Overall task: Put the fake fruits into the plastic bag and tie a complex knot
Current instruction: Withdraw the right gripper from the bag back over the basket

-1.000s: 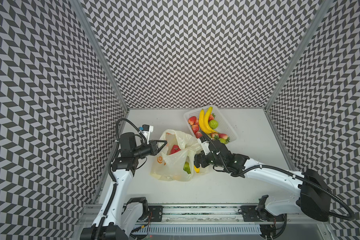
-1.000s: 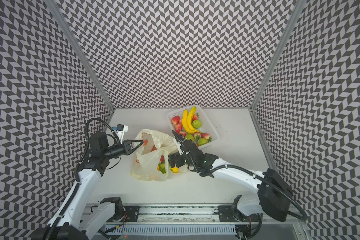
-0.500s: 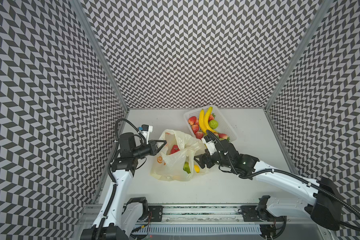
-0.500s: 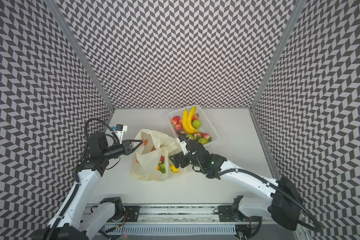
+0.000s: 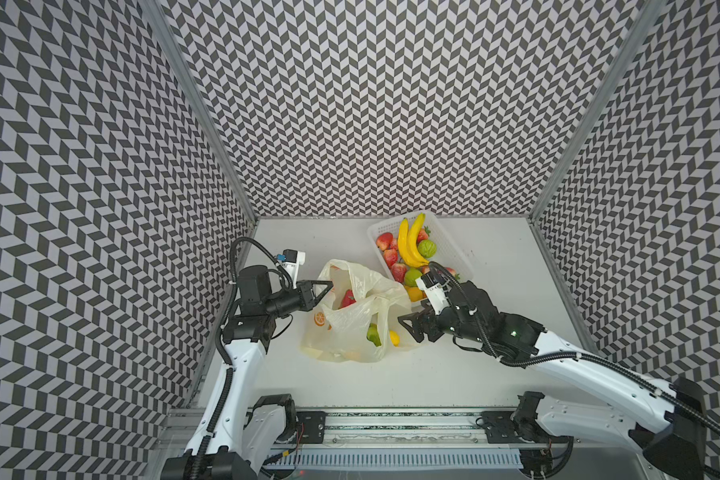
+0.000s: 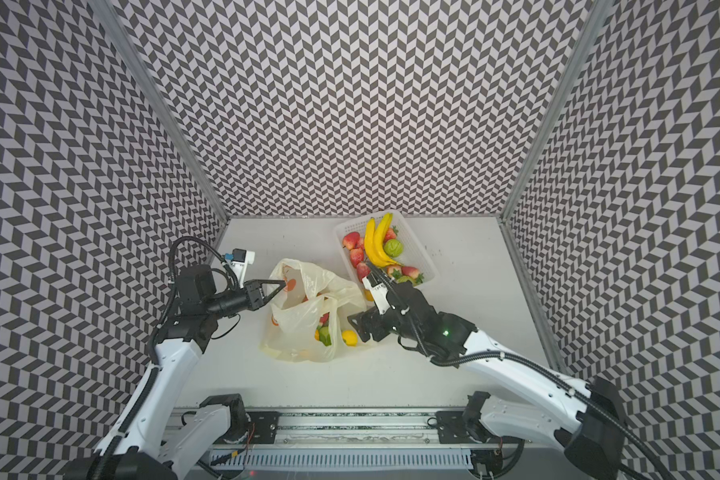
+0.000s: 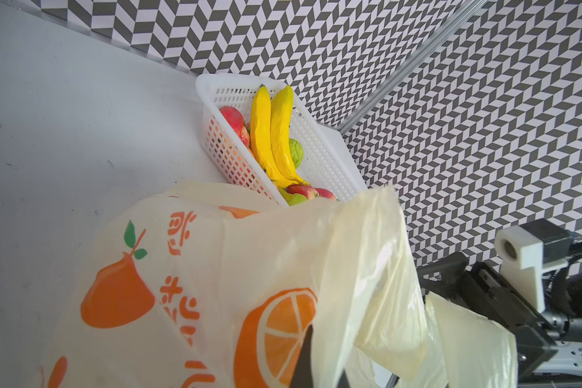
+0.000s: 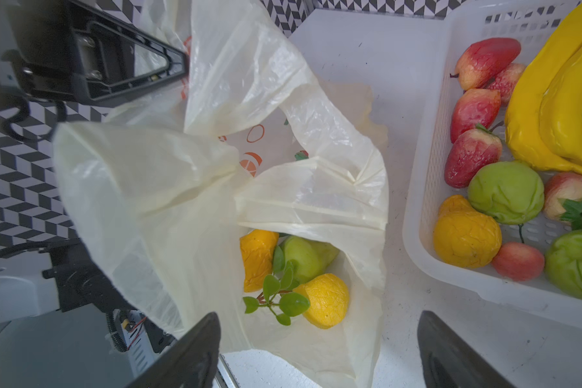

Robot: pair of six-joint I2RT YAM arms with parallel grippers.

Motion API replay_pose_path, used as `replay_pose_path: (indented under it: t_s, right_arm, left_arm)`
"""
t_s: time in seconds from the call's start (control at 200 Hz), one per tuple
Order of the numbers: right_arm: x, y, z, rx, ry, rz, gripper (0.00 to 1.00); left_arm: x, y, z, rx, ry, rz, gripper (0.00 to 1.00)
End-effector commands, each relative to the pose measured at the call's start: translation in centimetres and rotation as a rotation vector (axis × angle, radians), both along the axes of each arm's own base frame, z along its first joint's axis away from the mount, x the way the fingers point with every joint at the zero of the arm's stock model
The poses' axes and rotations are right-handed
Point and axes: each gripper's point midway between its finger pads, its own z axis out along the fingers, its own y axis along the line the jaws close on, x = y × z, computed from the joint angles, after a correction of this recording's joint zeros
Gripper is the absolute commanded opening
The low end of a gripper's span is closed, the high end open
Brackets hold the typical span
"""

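Black-and-white patterned walls stand around a white table. In both top views the left claw is closed on the rim of the plastic bag, and the bag hangs from the claw's tip down to the table. The right claw is open and empty, just beside the right side of the bag, with the basket behind it. In the left wrist view the bag lies directly before the claw. In the right wrist view the fake fruits lie inside the bag, just ahead of the spread fingers.
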Motion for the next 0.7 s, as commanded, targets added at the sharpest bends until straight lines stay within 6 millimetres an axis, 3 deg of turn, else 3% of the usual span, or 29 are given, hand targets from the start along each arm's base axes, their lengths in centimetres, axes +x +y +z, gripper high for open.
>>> replay_pose_path:
  t_s: [0.0, 0.356, 0.496, 0.696]
  right_arm:
    - [0.4, -1.2, 2.4, 0.013, -0.047, -0.035, 0.9]
    - [3.9, -4.7, 3.6, -0.099, -0.048, -0.132, 0.9]
    - [5.9, -6.3, 3.0, -0.154, -0.009, -0.17, 0.9]
    - [8.2, -6.4, 1.3, -0.23, 0.057, -0.176, 0.89]
  left_arm:
    - [0.3, 0.3, 0.9, 0.022, -0.038, 0.009, 0.0]
    - [0.3, 0.4, 0.7, 0.033, -0.038, 0.008, 0.0]
    - [0.4, 0.7, 0.5, 0.058, -0.038, 0.025, 0.0]
    - [0.7, 1.4, 0.2, 0.114, -0.035, 0.056, 0.0]
